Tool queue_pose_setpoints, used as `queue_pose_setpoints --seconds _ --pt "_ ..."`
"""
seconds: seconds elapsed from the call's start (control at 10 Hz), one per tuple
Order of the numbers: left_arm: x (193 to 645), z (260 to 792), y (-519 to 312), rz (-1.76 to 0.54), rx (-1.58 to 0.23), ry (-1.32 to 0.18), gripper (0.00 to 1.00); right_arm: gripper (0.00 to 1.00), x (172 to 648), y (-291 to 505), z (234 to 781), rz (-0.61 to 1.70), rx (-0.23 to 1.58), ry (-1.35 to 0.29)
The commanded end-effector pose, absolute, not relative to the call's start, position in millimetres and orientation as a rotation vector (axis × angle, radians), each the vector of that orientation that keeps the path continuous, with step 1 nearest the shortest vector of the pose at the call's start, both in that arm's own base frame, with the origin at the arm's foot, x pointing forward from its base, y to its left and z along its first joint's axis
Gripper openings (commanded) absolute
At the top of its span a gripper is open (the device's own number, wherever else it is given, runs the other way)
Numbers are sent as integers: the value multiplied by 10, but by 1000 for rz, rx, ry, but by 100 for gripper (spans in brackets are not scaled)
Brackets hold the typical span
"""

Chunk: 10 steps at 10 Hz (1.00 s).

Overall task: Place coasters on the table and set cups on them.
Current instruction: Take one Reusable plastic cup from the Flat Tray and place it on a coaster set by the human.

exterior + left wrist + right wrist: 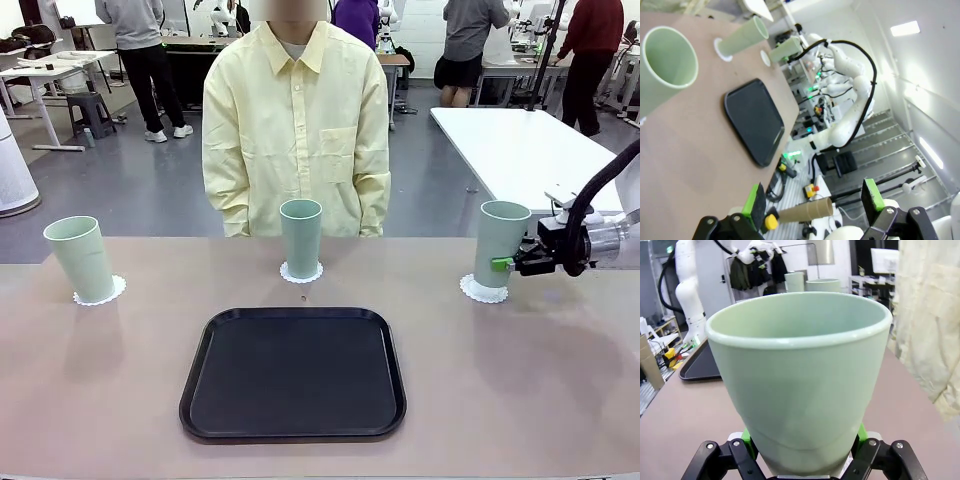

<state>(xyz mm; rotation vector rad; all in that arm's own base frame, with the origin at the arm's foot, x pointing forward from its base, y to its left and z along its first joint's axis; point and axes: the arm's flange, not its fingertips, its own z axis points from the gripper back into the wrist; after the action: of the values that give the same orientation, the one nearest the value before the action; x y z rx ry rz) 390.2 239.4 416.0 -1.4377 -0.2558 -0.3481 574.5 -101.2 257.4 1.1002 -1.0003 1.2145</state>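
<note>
Three tall, pale mint-green cups are on or over a wide beige-brown table (560, 400), each on or just above a small round white coaster with a lacy scalloped edge. All are handleless and taper toward the base, mouths open upward.

The right cup (500, 243) is held near the table's far right edge just above the right coaster (482, 291). The right gripper (505, 265) reaches in from the right and is clamped on this cup's lower half, a green pad pressed against its side. In the right wrist view the same cup (800, 375) sits between the two black fingers, its rim wide and its base narrow, with green pads touching both sides.

The middle cup (301, 237) stands upright on the middle coaster (301, 272), just in front of a person in a pale yellow shirt (296, 120) at the far side. The left cup (79, 258) stands on the left coaster (100, 291) near the far left; it appears to lean slightly leftward at the top, so its long axis is a little off vertical. The other two look upright.

A black tray (293, 372) with rounded corners lies flat on the near middle of the table, well apart from all three cups. A tiny dark speck (303, 298) lies between the tray and the middle coaster.

In the left wrist view the left gripper (812, 202) has its fingers spread wide apart with nothing between them, held off the table's side.
</note>
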Motion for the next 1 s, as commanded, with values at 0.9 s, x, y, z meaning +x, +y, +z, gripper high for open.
queue_pose_setpoints --seconds 0.9 --pt "3890 4181 2406 -350 -1443 -254 100 82 5868 -1042 2233 1262 1129 -949"
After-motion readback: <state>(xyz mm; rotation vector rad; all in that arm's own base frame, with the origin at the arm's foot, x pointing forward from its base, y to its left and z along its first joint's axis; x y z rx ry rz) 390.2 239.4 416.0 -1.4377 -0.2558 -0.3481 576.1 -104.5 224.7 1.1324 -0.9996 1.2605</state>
